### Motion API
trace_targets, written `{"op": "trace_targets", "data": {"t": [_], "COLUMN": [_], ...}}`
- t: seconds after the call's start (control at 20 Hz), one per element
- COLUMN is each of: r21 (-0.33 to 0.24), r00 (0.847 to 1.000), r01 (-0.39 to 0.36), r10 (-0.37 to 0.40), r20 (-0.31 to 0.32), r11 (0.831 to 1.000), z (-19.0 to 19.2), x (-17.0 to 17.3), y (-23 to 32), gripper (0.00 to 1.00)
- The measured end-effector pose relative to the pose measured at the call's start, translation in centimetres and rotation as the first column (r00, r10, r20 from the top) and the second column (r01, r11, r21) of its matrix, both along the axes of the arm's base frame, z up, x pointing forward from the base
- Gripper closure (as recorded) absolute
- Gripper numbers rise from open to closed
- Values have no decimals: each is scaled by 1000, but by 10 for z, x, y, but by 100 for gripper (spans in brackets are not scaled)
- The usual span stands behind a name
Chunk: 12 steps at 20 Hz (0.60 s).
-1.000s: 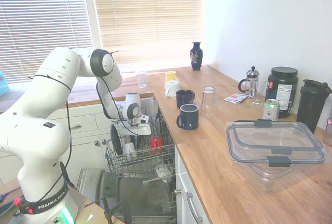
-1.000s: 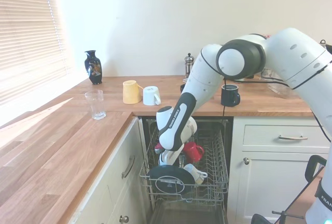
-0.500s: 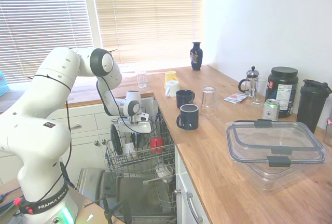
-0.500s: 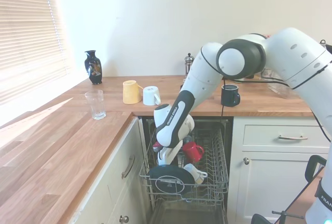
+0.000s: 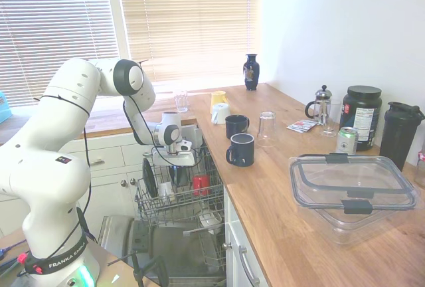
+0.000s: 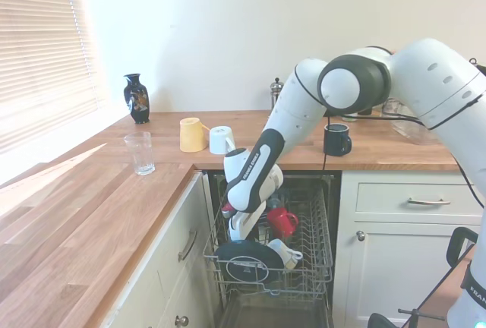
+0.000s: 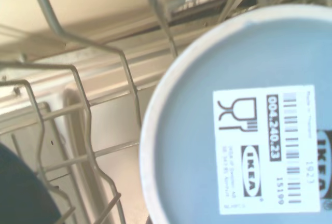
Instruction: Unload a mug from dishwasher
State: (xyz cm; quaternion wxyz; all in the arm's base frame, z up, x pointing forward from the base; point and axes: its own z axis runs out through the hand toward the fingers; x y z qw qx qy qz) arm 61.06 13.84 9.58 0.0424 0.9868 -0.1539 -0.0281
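The mug (image 7: 244, 130) fills most of the wrist view: a slate grey-blue base with a white IKEA label, turned bottom-up and very close to the camera. Neither exterior view shows it clearly. The dishwasher stands open with its steel door (image 5: 179, 254) dropped and its grey wire rack (image 5: 192, 204) pulled out. My gripper (image 5: 174, 173) reaches down into the rack's back part, between a dark plate (image 5: 149, 177) and a red cup (image 5: 200, 183). From the other side the gripper (image 6: 237, 225) sits just left of the red cup (image 6: 283, 222), above the dark plate (image 6: 244, 258).
A white mug (image 6: 287, 253) lies in the rack (image 6: 315, 256). On the wooden counter stand two navy mugs (image 5: 241, 149), an upturned glass (image 5: 267, 127), a white and a yellow cup, a vase and a clear lidded container (image 5: 352, 187). White drawer cabinets flank the dishwasher.
The wrist has risen slightly and shifted a little toward the plate side of the rack. Nothing else has moved.
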Motion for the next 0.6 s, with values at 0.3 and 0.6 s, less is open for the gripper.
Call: {"op": "trace_targets", "data": {"t": [0.3,0.6], "r21": [2,7], "r00": [1000,997], "r01": [24,59], "r10": [-24,-59], "r20": [12,56], "r11": [1000,998], "z": [22,66], "x": [2,10], "y": [5,11], "gripper": [100,100]}}
